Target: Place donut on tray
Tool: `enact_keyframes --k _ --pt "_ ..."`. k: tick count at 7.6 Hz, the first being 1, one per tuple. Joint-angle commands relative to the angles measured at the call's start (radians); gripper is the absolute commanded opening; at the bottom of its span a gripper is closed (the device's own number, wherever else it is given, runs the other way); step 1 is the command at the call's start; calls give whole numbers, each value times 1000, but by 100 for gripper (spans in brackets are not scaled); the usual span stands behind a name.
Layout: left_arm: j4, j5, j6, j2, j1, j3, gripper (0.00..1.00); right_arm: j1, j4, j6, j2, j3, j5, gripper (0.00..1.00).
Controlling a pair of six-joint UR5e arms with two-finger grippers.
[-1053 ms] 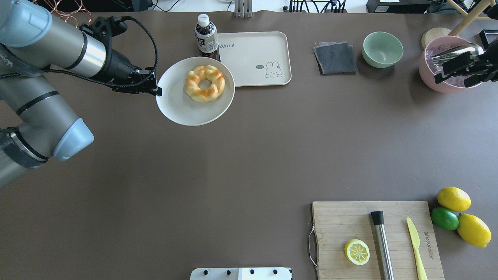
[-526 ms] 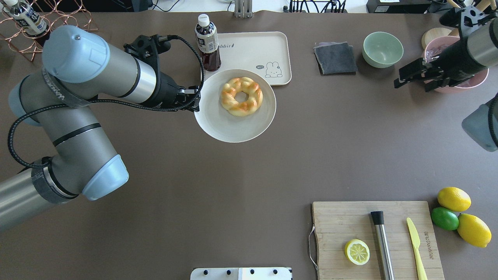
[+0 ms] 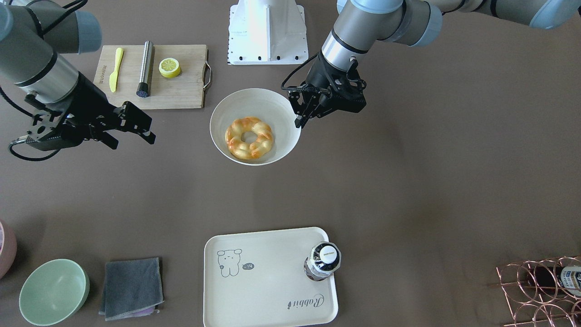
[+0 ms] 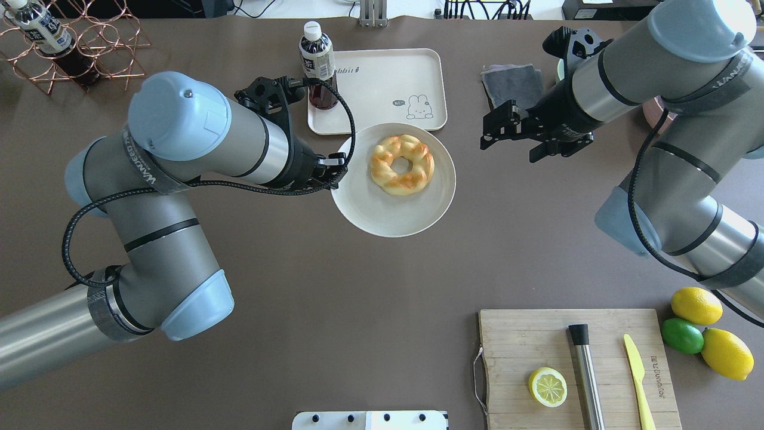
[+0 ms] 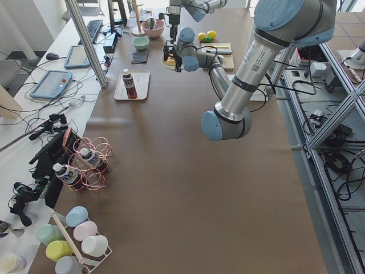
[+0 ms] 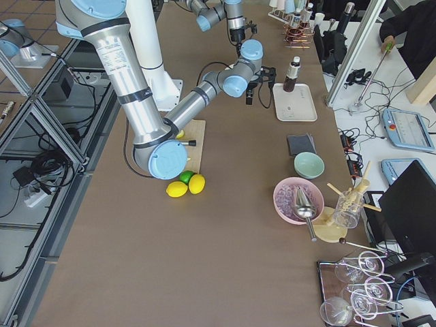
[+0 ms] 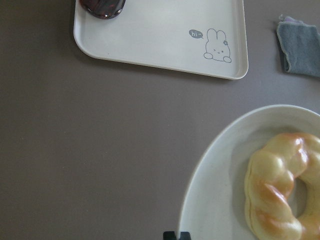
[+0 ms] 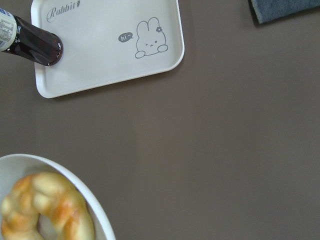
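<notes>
The donut (image 4: 401, 164) lies in a white bowl (image 4: 370, 216), which looks to be held up off the table (image 4: 358, 286), short of the tray. So the placing isn't done: I'd say the donut is still being carried in the bowl. The left gripper (image 4: 339, 169) is clamped on the bowl's rim. The right gripper (image 4: 506, 146) hangs near the bowl, spread wide and empty. Farther off, the tray (image 4: 382, 89) carries only a dark bottle (image 4: 318, 65) in one corner.

The donut (image 4: 401, 164) lies in the bowl (image 4: 370, 215), nearer the robot than the tray (image 4: 388, 83) at the table's (image 4: 358, 298) far edge. A bottle (image 4: 316, 60) stands on the tray's left end, and a cloth (image 4: 513, 86) lies to its right.
</notes>
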Motion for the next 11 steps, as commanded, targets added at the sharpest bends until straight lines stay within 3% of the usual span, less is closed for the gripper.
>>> enact_keyframes --k 1,2,3,5,7,8,9,10,11 --pt "0 10 -13 -1 8 0 0 -53 18 117 35 -1 -26 89" --pt "0 10 -13 -1 8 0 0 -69 18 118 35 -2 -45 72" --pt "0 10 -13 -1 8 -1 0 -73 18 118 35 -6 -45 62" --pt "0 9 -13 -1 8 -1 0 -84 18 117 35 -7 -54 56" --pt "-1 7 -15 -1 8 -4 0 -93 18 117 34 -9 -56 58" --pt "-1 7 -15 -1 8 -6 0 -93 18 117 32 -9 -56 38" --pt "-1 7 -13 0 8 -4 0 -92 18 114 32 -7 -56 9" --pt "-1 9 -13 2 8 -3 0 -92 18 111 32 -6 -56 0" --pt "-1 7 -13 2 8 -3 0 -87 18 106 32 -3 -56 0"
